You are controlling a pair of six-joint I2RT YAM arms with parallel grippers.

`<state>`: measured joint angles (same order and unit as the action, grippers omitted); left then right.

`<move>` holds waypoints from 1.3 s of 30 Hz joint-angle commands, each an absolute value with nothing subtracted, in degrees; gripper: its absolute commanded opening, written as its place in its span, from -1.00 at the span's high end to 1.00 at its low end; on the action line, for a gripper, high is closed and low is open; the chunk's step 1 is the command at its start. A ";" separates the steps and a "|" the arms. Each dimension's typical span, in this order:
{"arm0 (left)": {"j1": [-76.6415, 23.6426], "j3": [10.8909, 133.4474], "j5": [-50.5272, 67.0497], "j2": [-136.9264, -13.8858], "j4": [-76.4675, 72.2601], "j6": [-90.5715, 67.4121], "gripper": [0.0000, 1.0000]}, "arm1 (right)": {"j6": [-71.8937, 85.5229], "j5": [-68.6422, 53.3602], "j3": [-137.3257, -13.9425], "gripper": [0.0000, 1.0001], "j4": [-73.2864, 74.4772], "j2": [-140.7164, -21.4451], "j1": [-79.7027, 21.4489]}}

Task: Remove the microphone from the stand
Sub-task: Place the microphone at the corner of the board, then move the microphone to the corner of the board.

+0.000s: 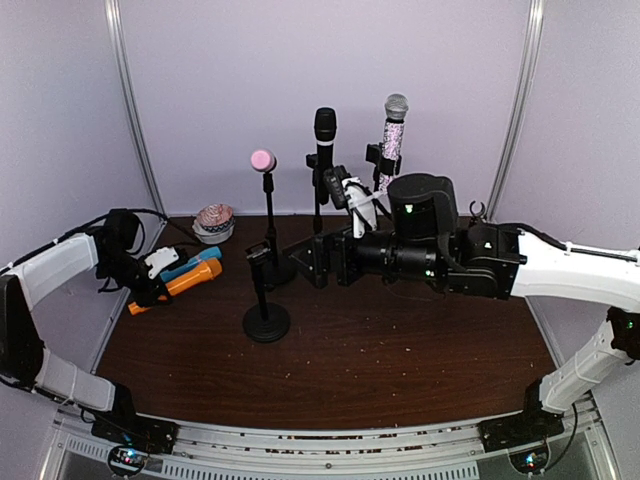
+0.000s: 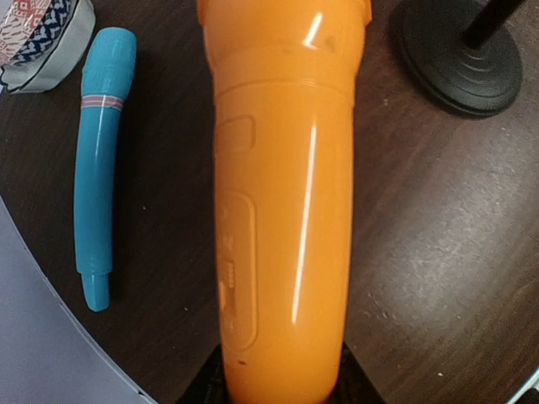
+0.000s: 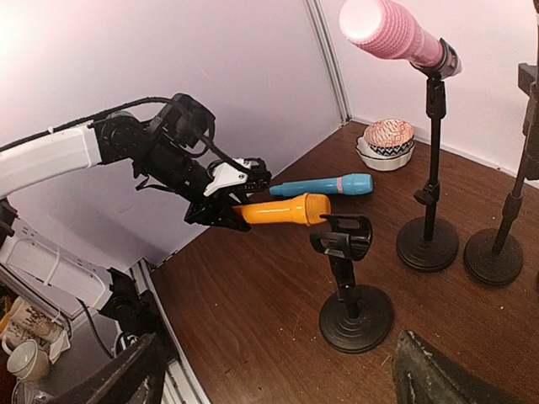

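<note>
Orange microphone [image 3: 282, 210] out of clip, left of empty stand [image 3: 349, 286], handle clamped in left gripper [image 3: 227, 212] jaws. Right gripper [image 1: 360, 208] right of stand, jaws spread, holding nothing. Removal looks done. Next, probably: lower microphone beside blue microphone [image 3: 324, 185], left of stand, and release.

Left arm bends in from the side, its claw [image 1: 152, 288] clamped on the orange microphone [image 1: 192, 280], left of the empty stand [image 1: 266, 318]. Right arm stretches in to the right of that stand, claw [image 1: 310, 262] spread wide.
</note>
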<state>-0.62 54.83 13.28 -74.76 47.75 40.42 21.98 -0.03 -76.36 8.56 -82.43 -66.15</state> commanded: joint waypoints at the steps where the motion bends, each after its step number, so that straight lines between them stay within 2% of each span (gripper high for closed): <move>1: -0.28 54.13 10.79 -80.20 35.73 36.53 1.00 | 21.23 1.87 -75.50 -0.89 8.19 -81.96 -66.31; 4: -0.26 54.71 8.94 -86.45 31.93 36.24 1.00 | 20.76 3.00 -75.53 -0.89 9.13 -81.77 -66.52; 11: -0.32 56.37 3.98 -94.63 26.55 35.54 0.86 | 20.26 4.80 -75.70 -0.89 10.51 -81.56 -66.96; 14: -0.41 56.38 3.22 -96.00 26.12 35.23 0.60 | 19.69 5.01 -76.52 -0.89 11.17 -82.15 -67.00; 20: -0.42 54.90 2.12 -94.44 25.91 36.07 -0.17 | 16.30 4.74 -81.54 -0.92 15.13 -85.71 -67.00; 25: -0.42 55.17 5.53 -90.15 29.88 35.69 -0.56 | 9.91 5.35 -89.72 -0.98 22.23 -91.73 -66.84; 30: -0.37 57.53 12.05 -84.88 38.71 34.99 -0.63 | 3.85 5.56 -100.00 -1.00 28.08 -100.07 -66.02; 39: -0.41 60.10 22.32 -75.20 51.27 36.84 -0.63 | -3.51 2.49 -115.68 -1.00 33.35 -114.79 -63.02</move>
